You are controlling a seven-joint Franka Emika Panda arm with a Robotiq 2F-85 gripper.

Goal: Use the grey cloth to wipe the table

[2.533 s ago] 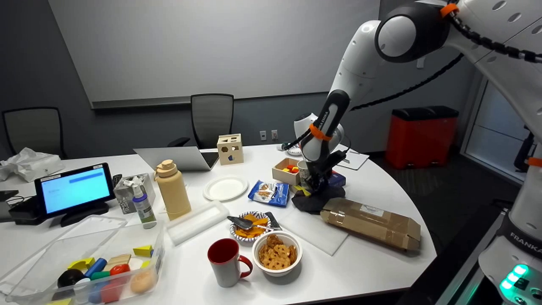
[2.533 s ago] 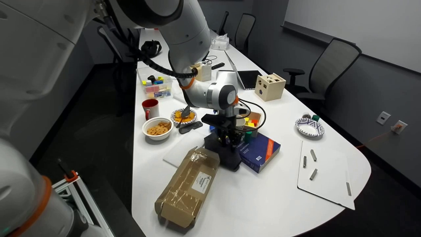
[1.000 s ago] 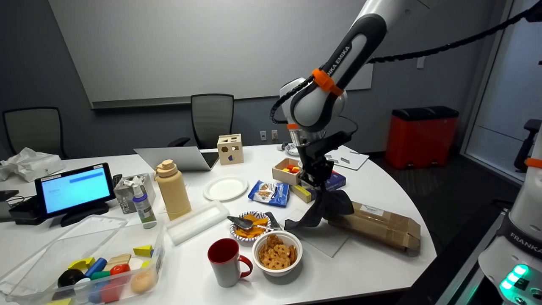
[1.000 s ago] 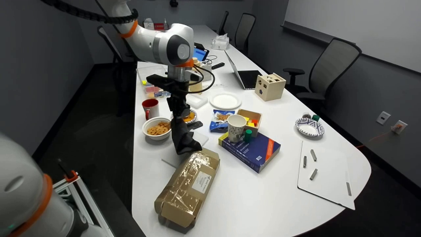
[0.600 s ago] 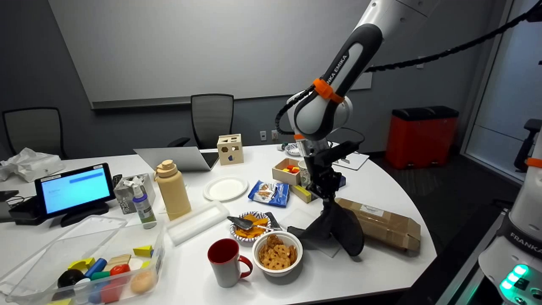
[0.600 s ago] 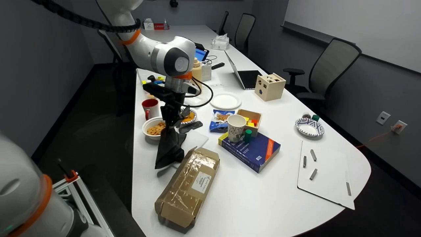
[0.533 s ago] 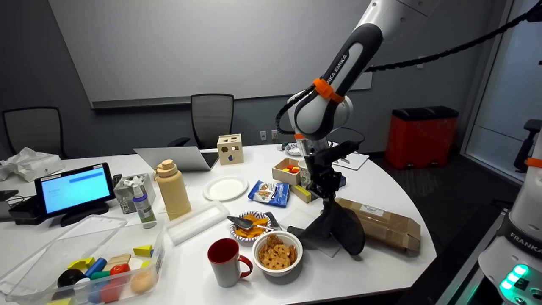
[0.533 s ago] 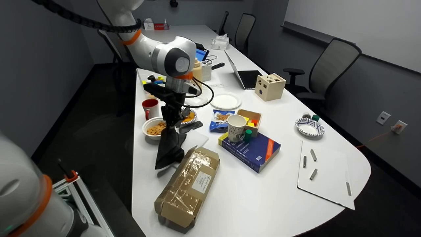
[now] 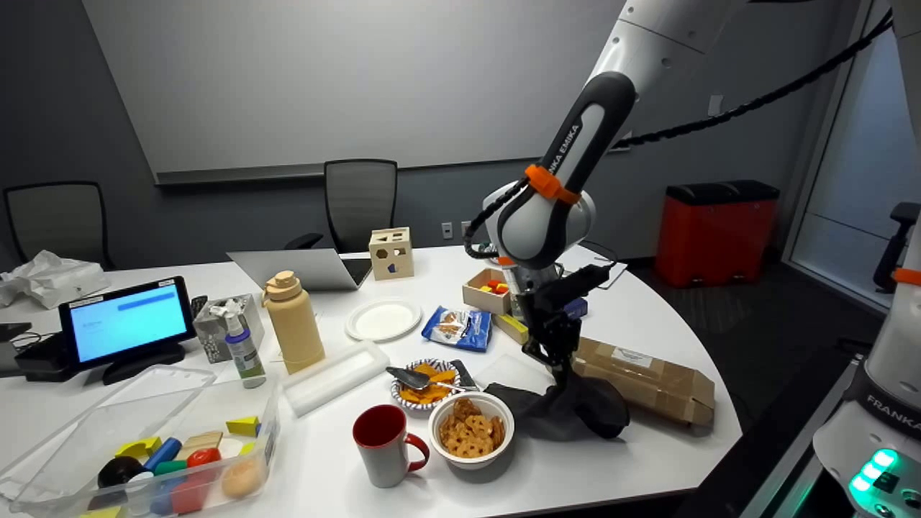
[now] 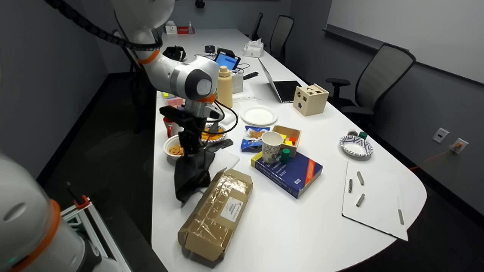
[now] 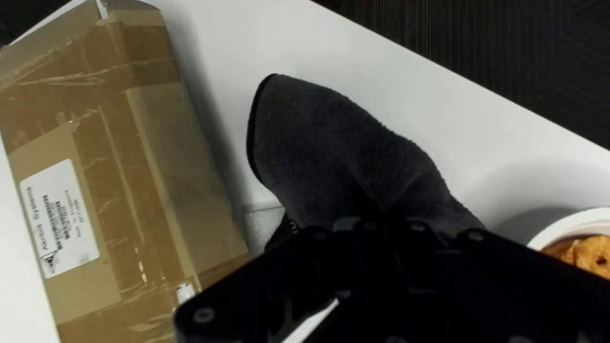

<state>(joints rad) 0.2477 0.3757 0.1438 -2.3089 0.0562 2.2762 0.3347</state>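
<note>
In an exterior view, one clear bin [image 9: 270, 423] and one mug [image 9: 385, 455] are sitting nearest; one snack bowl [image 9: 471, 463] is sitting beside the mug; one grey cloth [image 9: 565, 417] and one gripper [image 9: 559, 367] are showing next, one cardboard box [image 9: 640, 378] lying close by; one patterned bowl [image 9: 423, 407] is sitting behind the snack bowl; one bottle [image 9: 295, 324], one blue packet [image 9: 457, 329], one plate [image 9: 383, 320] are sitting farther back; one laptop [image 9: 302, 270] and one wooden cube [image 9: 392, 262] are standing behind; two mesh-backed chairs [image 9: 360, 194] are showing last; the cloth is hanging below the gripper, which is clamping its bunched top; its folds are draping between snack bowl and cardboard box, over the table [image 9: 604, 475], contact looking unclear.
</note>
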